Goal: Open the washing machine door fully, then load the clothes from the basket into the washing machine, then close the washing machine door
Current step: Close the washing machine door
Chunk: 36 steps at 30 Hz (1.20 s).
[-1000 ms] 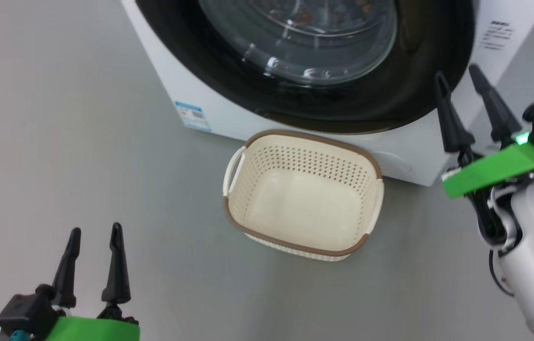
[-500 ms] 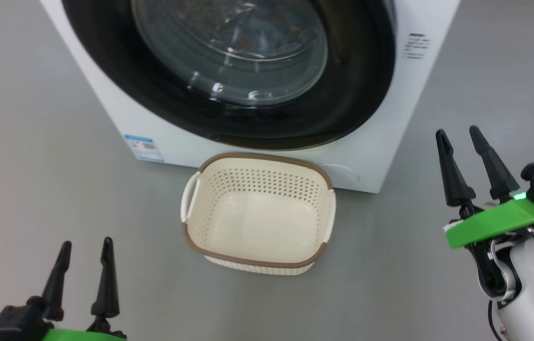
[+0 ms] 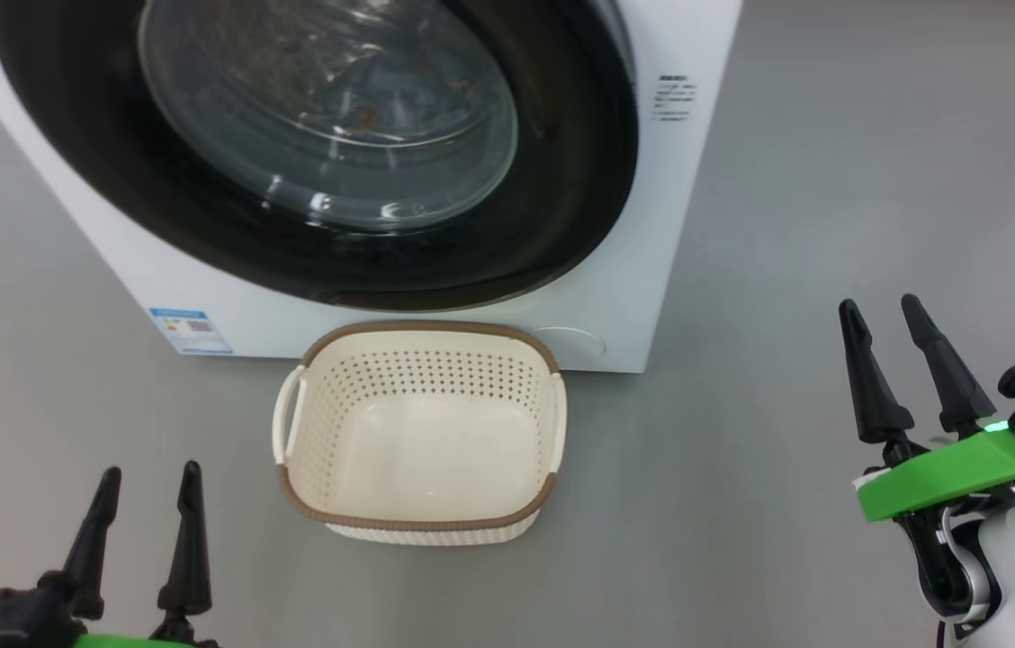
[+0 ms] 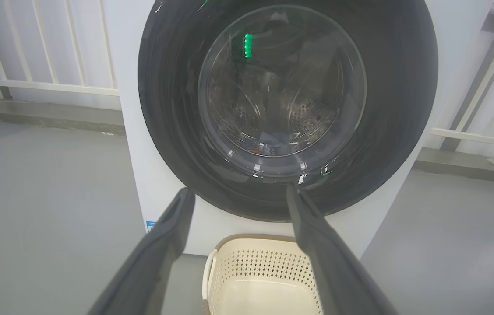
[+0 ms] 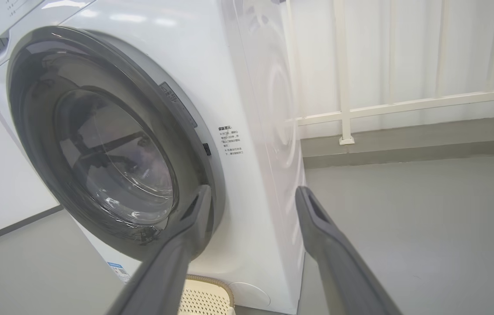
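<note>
The white washing machine (image 3: 669, 207) stands ahead with its round glossy black door (image 3: 561, 180) shut flat against the front. Through the glass porthole, patterned clothes (image 4: 273, 141) lie low in the steel drum. The cream basket (image 3: 422, 524) with a brown rim sits on the floor just before the machine, nothing in it. My left gripper (image 3: 151, 471) is open at the lower left, short of the basket. My right gripper (image 3: 878, 303) is open over the floor, right of the machine. The door (image 4: 177, 131) also faces the open left gripper (image 4: 240, 190), and the open right gripper (image 5: 253, 189) points at the door's right rim (image 5: 185, 113).
Grey floor (image 3: 831, 180) stretches to the right of the machine. A white railing (image 5: 404, 105) and a low kerb run behind it. A blue energy sticker (image 3: 188, 331) marks the machine's lower left corner, and a round cover (image 3: 575, 342) sits at its lower right.
The head camera has moved, so machine and basket slide left and down in the picture. My right gripper has drawn back from the door's rim, to the right. Both grippers stay open.
</note>
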Motion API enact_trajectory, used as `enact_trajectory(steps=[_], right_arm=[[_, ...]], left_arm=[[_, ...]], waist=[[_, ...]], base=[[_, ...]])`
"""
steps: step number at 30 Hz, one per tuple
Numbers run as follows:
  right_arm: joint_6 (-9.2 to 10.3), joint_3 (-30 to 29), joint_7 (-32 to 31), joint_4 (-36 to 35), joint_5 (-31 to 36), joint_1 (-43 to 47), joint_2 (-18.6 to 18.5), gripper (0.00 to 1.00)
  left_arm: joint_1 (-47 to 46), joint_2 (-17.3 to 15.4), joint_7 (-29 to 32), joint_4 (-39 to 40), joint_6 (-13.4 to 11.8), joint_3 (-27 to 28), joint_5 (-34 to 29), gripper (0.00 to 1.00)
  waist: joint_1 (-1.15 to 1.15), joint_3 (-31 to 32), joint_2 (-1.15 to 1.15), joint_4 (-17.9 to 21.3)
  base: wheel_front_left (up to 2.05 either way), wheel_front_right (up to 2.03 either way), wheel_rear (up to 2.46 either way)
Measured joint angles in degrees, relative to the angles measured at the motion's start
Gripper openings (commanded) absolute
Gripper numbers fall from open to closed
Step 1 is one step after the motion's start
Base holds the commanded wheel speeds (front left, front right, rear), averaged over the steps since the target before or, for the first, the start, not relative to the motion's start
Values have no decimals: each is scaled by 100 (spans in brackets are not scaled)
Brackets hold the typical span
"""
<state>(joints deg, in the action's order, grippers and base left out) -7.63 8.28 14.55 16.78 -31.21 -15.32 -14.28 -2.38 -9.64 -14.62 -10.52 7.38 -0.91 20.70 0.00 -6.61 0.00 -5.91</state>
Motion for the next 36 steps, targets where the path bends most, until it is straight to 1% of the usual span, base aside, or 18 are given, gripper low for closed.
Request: enact_trajectory(steps=[19, 36], right_arm=[[0, -122, 0, -189, 19, 442, 1, 100], [0, -302, -1, -311, 44, 883, 59, 100]], left_arm=[[96, -18, -1, -25, 0, 113, -22, 100], [207, -14, -1, -44, 0, 215, -124, 100]], waist=[[0, 135, 0, 552], [0, 232, 0, 864]], base=[[0, 0, 0], [0, 0, 0]])
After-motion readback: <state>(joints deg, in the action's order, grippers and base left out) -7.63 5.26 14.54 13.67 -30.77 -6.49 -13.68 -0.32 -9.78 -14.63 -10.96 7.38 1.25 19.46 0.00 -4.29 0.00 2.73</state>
